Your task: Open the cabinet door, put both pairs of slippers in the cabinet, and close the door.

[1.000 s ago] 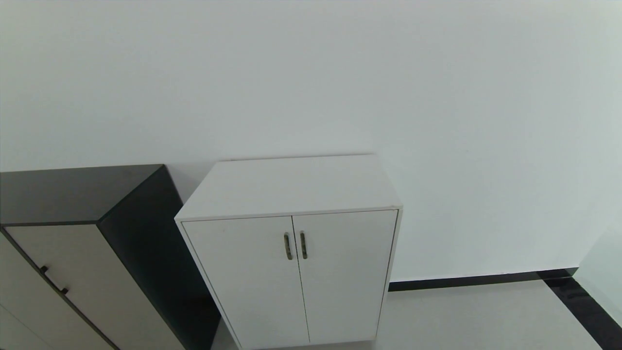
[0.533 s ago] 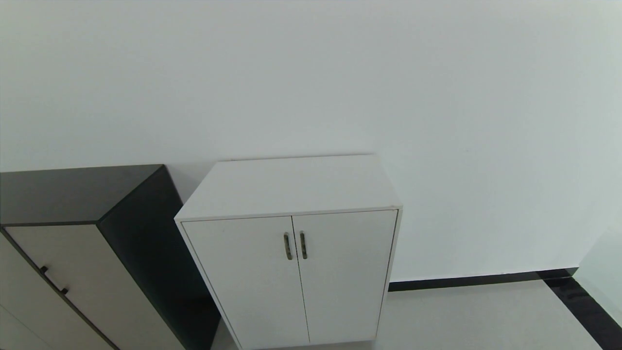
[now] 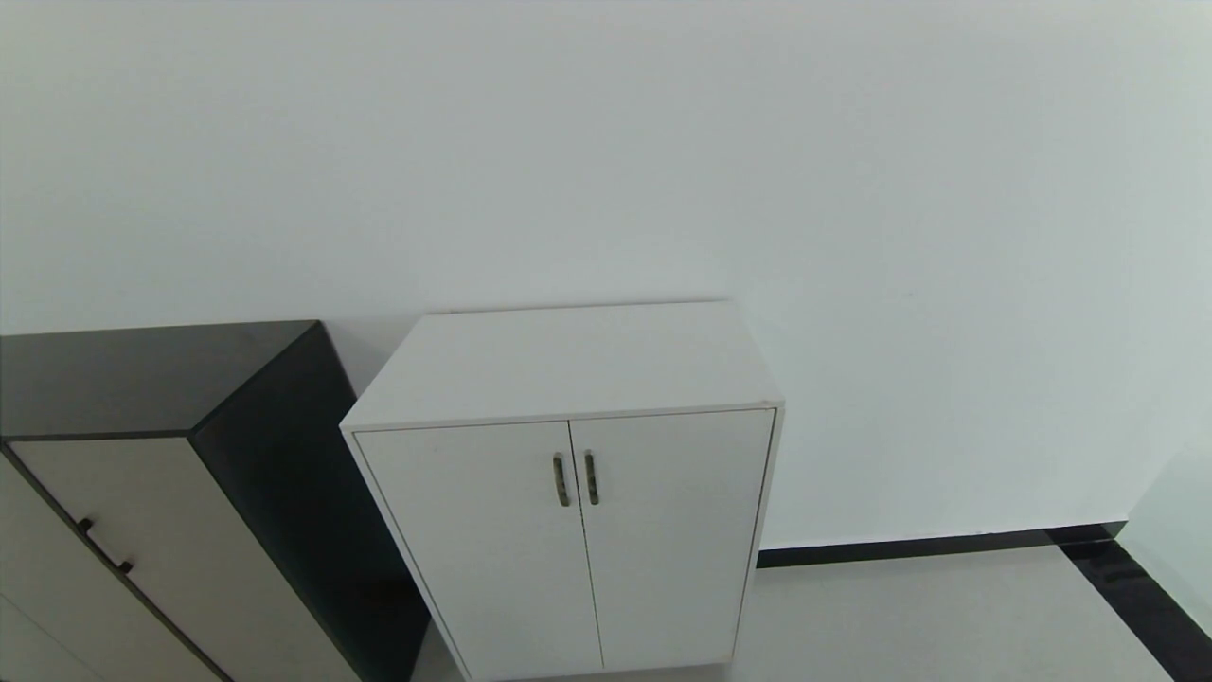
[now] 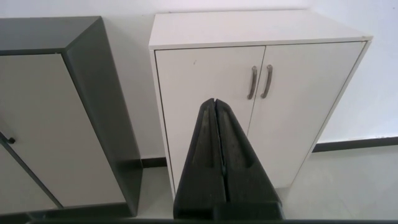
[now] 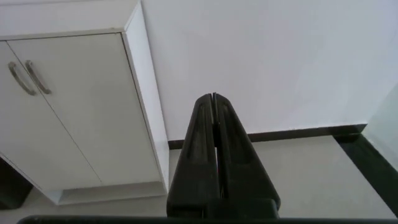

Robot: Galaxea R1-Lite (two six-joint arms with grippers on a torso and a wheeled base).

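Cabinet (image 3: 568,379) shut at lower centre, contents hidden; left gripper (image 4: 215,101) and right gripper (image 5: 213,97) each pressed together.

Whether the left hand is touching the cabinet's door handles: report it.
Apart. In the left wrist view the shut left hand hangs short of the handles; the head view shows them bare.

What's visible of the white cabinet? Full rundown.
The white cabinet is a low, upright box with a flat top, looking like matt painted or laminated board. Its front has two doors, left door and right door, both shut, meeting at a thin centre seam. Two slim vertical metal-looking handles sit side by side at that seam, near the top. It stands on the pale floor, back to the white wall, with a dark cabinet to the robot's left of it across a narrow gap.
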